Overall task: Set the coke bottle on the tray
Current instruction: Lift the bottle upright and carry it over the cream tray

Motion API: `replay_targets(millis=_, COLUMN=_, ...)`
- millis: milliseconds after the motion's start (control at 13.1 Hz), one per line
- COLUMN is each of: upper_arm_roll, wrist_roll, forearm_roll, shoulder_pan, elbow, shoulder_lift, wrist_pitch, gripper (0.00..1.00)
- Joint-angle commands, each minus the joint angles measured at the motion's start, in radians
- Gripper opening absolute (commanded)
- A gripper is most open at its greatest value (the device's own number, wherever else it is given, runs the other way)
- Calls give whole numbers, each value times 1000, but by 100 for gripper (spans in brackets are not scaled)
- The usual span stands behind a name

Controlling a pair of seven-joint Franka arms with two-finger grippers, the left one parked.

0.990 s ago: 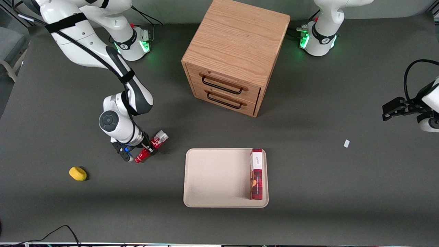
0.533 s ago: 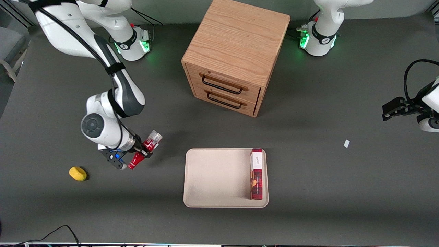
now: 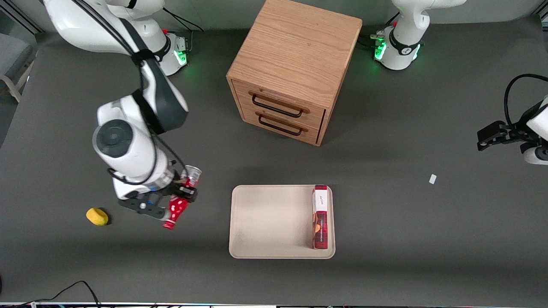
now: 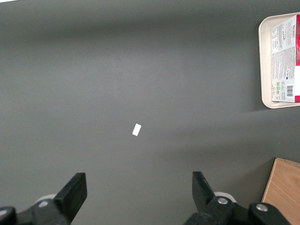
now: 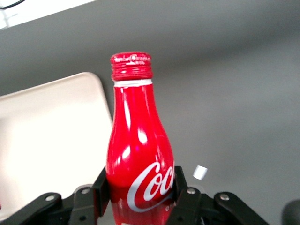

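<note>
My right gripper (image 3: 182, 196) hangs above the dark table, shut on the coke bottle (image 3: 179, 201), a small red bottle with white script. The bottle lies tilted in the air, its red cap nearer the front camera than its silvery base. In the right wrist view the black fingers (image 5: 180, 182) press both sides of the coke bottle (image 5: 139, 154) around its script. The tray (image 3: 267, 222), large, flat and beige, rests on the table beside the gripper, toward the parked arm's end. A corner of the tray (image 5: 51, 140) shows past the bottle in the wrist view.
A flat red-and-white box (image 3: 320, 216) stands on the tray along its edge nearest the parked arm. A wooden two-drawer cabinet (image 3: 293, 70) sits farther from the front camera than the tray. A yellow object (image 3: 97, 216) lies beside the gripper. A small white scrap (image 3: 432, 179) lies toward the parked arm's end.
The right arm has risen with the bottle held in the gripper. The bottle has turned so its cap points more toward the front camera.
</note>
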Motion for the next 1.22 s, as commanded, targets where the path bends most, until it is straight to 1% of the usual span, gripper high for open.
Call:
replay_targets(millis=0, upper_arm_roll=24, wrist_roll=-118, forearm_roll=-30, shoulder_pan=52, elbow=349, shoulder_lift=267, wrist_pitch=-19, gripper=0)
replay_targets(millis=76, upper_arm_roll=23, wrist_roll=-164, forearm_roll=-28, shoulder_pan=64, elbow=429, shoulder_lift=334, wrist_pitch=-15, gripper=0)
replay_targets(millis=229, upper_arm_roll=32, wrist_roll=-264, forearm_roll=-12, shoulder_pan=60, elbow=451, shoulder_lift=395, wrist_pitch=59, gripper=0)
replay_targets(millis=305, upper_arm_roll=32, wrist_roll=-269, forearm_roll=13, shoulder_pan=64, elbow=451, shoulder_lift=424, wrist_pitch=84, gripper=0)
replay_targets(millis=457, upper_arm_roll=33, wrist_roll=-270, forearm_roll=30, shoulder_pan=72, elbow=451, shoulder_lift=471, wrist_pitch=119, gripper=0)
replay_targets(millis=533, upper_arm_roll=33, wrist_roll=-266, forearm_roll=51, shoulder_pan=75, elbow=451, shoulder_lift=488, wrist_pitch=123, gripper=0)
replay_targets(millis=686, upper_arm_roll=33, wrist_roll=-247, forearm_roll=99, shoulder_pan=77, elbow=447, shoulder_lift=530, wrist_pitch=176, gripper=0)
replay_targets(millis=838, upper_arm_roll=33, wrist_roll=-246, forearm_roll=107, shoulder_pan=77, elbow=445, shoulder_lift=557, wrist_pitch=196, gripper=0)
replay_targets(millis=914, upper_arm_roll=33, wrist_roll=-244, forearm_roll=107, shoulder_pan=77, elbow=445, shoulder_lift=568, wrist_pitch=205, gripper=4)
replay_targets(millis=990, upper_arm_roll=33, wrist_roll=-244, forearm_roll=107, shoulder_pan=77, elbow=445, shoulder_lift=579, wrist_pitch=218, gripper=16)
replay_targets(millis=1067, upper_arm_roll=33, wrist_roll=-238, forearm_roll=107, shoulder_pan=77, elbow=443, shoulder_lift=580, wrist_pitch=225, gripper=26)
replay_targets(millis=1143, upper_arm_roll=32, wrist_roll=-234, forearm_roll=105, shoulder_pan=77, elbow=436, shoulder_lift=579, wrist_pitch=225, gripper=68)
